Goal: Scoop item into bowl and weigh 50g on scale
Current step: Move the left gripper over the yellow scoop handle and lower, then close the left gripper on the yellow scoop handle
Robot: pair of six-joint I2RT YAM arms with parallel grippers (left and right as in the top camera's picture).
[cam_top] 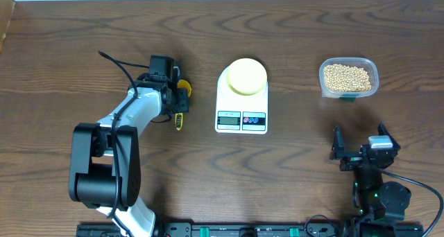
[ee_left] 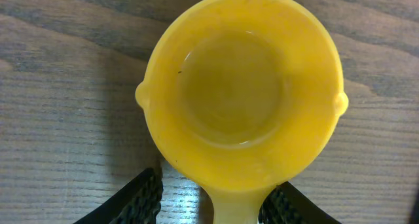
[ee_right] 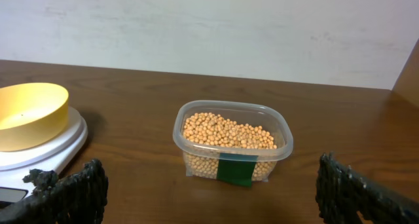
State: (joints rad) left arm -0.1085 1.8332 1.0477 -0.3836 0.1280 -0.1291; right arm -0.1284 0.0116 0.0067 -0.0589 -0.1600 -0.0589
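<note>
As we look down from overhead, the white rectangular digital kitchen scale (cam_top: 241, 107) sits mid-table with the small round pale yellow bowl (cam_top: 246, 76) on its platform. Well off to the right, the small round tan beans (cam_top: 347, 75) fill the clear rounded-rectangular plastic container (cam_top: 374, 74); we see none in the bowl. Left of the scale, the left gripper (cam_top: 179, 98) is down over the bright yellow long-handled plastic measuring scoop (cam_top: 178, 119), which lies on the brown wooden table (cam_top: 291, 29). The right gripper (cam_top: 359, 141) hangs near the front edge, below the container, jaws spread wide.

Over to the left wrist camera: we're staring straight into the scoop's empty cup. The two black pads (ee_left: 144, 198) sit either side of the handle. There's wood showing between one pad and the handle, so the jaws stand apart, not clamped.

Now the right wrist camera: black fingertips (ee_right: 72, 191) at each bottom corner, far apart, nothing between them. Ahead, the container of beans stands with a green label on its near wall. At the left edge we catch the bowl on the scale.
</note>
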